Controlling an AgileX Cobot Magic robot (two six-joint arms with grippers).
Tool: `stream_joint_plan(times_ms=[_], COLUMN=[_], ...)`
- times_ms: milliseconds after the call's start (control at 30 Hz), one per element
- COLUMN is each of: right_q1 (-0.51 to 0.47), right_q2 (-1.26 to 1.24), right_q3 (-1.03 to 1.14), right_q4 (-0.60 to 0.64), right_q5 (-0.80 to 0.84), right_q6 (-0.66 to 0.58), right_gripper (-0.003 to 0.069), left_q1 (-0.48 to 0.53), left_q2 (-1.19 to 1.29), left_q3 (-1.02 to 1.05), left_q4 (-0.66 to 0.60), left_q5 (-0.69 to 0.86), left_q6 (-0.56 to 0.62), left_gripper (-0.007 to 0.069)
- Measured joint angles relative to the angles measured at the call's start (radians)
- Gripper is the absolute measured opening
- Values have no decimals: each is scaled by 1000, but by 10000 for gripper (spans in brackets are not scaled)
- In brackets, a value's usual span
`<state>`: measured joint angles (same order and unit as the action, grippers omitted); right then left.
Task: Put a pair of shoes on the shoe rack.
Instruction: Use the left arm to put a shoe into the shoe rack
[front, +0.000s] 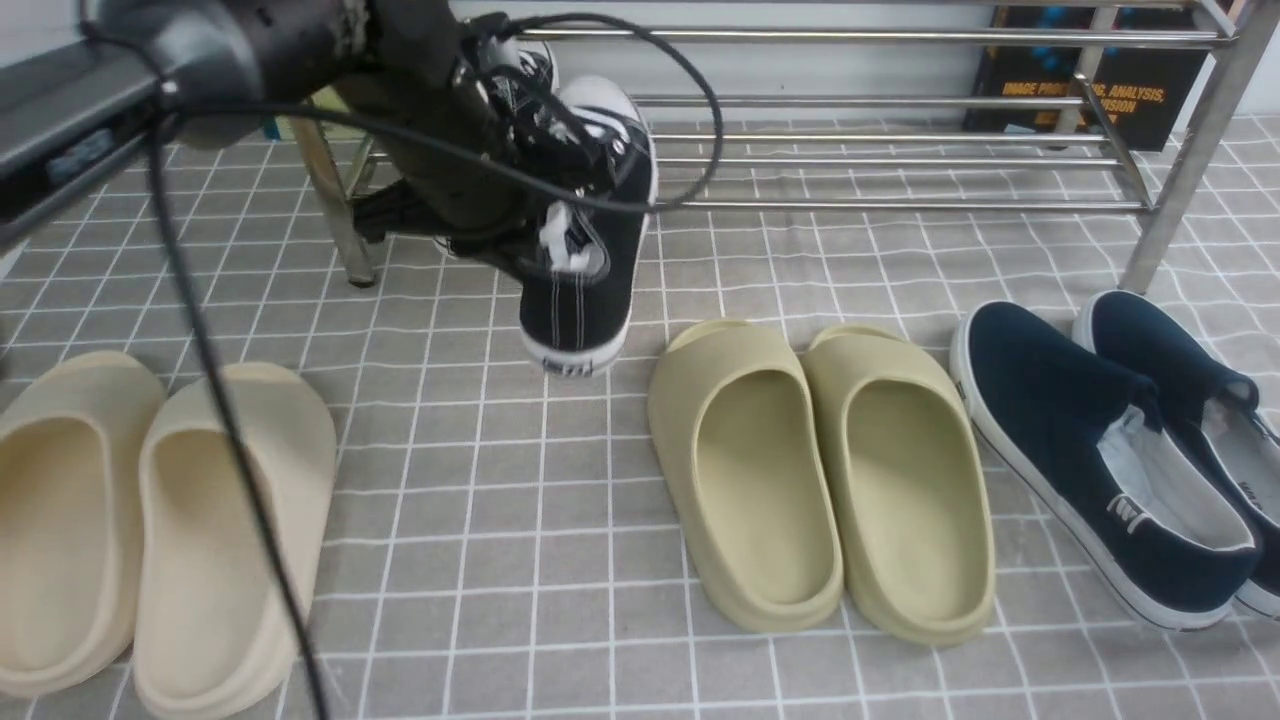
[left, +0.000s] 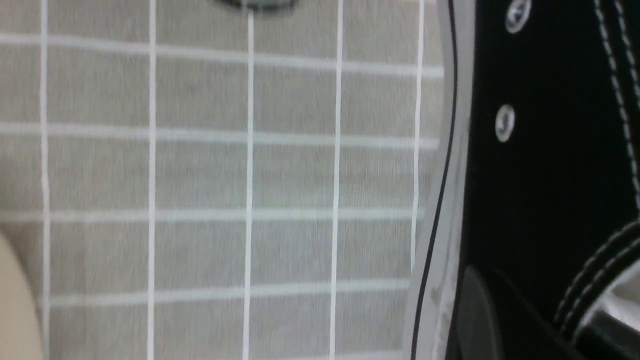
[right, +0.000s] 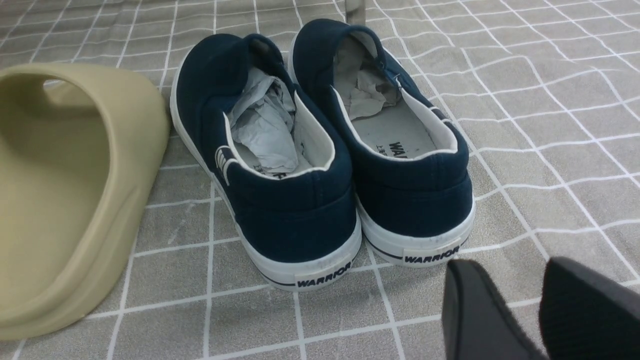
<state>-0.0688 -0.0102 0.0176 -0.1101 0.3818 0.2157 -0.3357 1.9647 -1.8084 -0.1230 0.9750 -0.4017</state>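
Our left claw grips the sneakers aloft.
The arm reaches just left of centre; shoe rack just behind, open mat below.

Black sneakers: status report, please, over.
Left gripper shut on black sneakers, lifted before shoe rack. Right gripper open, empty, near navy slip-ons. Nothing seen blocking rack.

"WARRIOR" in dark capitals on the white heel tabs of both navy slip-ons; "WAR…" partly readable on one insole. "IMAGE PROC…, ANALYSIS, …SION" in orange on a dark book cover.
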Motion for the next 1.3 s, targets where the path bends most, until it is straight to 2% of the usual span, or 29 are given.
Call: stream_joint_plan(times_ms=[300, 467, 933, 1100, 1300], right_q1=[0, 0, 0, 0, 0], right_q2=[0, 0, 0, 0, 0], right_q3=[0, 0, 0, 0, 0], right_q4=[0, 0, 0, 0, 0], right_q5=[0, 0, 0, 0, 0], right_q6=[0, 0, 0, 0, 0], right_gripper=[239, 239, 239, 239, 239], left_q1=[11, 11, 11, 11, 12], left_q2=[206, 297, 362, 360, 303], left_q3=[-287, -431, -457, -460, -465], left_q4=[-8, 35, 83, 116, 132], left_q5=[9, 11, -106, -120, -53], left_q6=[4, 5, -36, -74, -76], left_gripper=[-13, -13, -4, 62, 173])
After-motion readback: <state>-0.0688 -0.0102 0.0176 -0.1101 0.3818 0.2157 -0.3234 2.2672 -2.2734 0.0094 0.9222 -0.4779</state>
